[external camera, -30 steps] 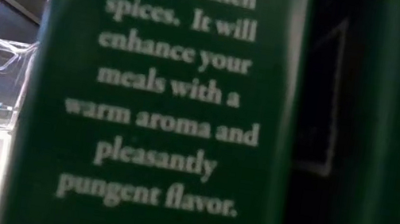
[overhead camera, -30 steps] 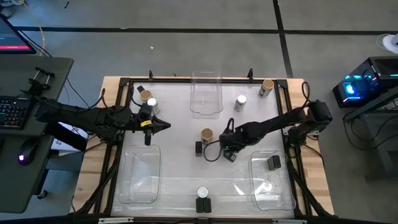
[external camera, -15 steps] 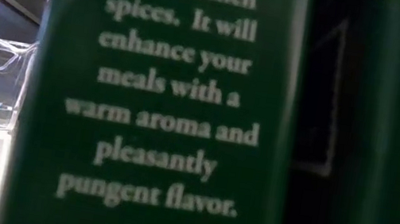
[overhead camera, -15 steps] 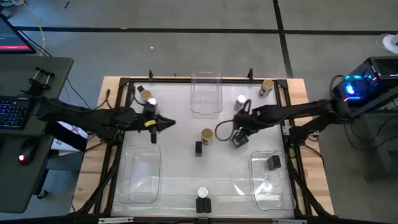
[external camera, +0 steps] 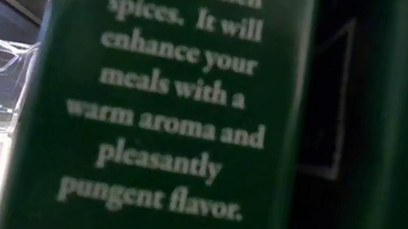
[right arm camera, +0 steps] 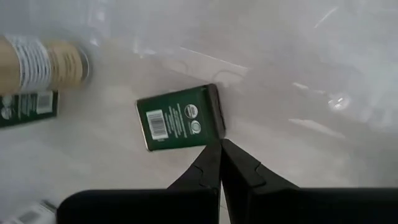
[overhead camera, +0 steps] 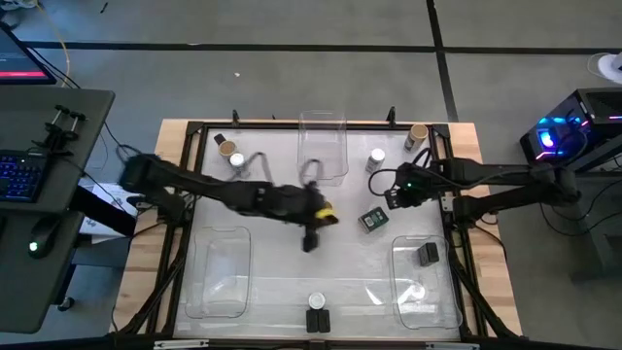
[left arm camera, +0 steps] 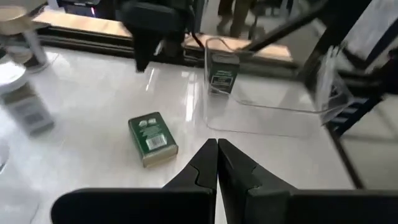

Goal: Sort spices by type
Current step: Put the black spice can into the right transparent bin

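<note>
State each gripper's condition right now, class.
Left gripper: shut, holding nothing, near mid-table.
Right gripper: shut, empty, above the green spice box.

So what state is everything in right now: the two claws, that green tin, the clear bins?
left gripper: shut, holding nothing, over the table's middle.
right gripper: shut, holding nothing, beside the green tin.
green tin: lying flat on the table, not held.
right bin: holds one dark box.
back bin: empty.
left bin: empty.
</note>
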Tool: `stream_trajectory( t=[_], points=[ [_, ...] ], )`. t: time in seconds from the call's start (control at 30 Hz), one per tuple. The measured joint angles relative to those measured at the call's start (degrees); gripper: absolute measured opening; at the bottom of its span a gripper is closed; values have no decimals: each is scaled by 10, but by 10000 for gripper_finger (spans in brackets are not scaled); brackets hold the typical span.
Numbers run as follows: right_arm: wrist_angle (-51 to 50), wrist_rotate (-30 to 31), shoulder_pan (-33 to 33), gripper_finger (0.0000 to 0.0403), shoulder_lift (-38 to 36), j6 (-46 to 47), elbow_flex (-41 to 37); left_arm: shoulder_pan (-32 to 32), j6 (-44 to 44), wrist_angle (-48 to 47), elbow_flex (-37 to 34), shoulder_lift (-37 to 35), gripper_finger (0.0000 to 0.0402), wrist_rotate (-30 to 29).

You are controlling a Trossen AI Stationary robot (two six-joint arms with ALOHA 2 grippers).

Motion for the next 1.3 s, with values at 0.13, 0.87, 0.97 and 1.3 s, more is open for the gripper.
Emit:
stream_trajectory(
  t=[0.13,0.87,0.97,1.3],
  points=[
    [18,-6,-9,0,-1,42,-13,0,48,-76,123,101,0,-1],
    [43,-41,-66,0,46,10,-14,0,-51,-185,275,368,0,-22],
    [50,-42,-66,0,68,4,-14,0,-60,-176,275,374,0,-32],
    [62,-66,-66,0,160,-58,-13,9,-40,-108,275,377,0,-99]
  ],
)
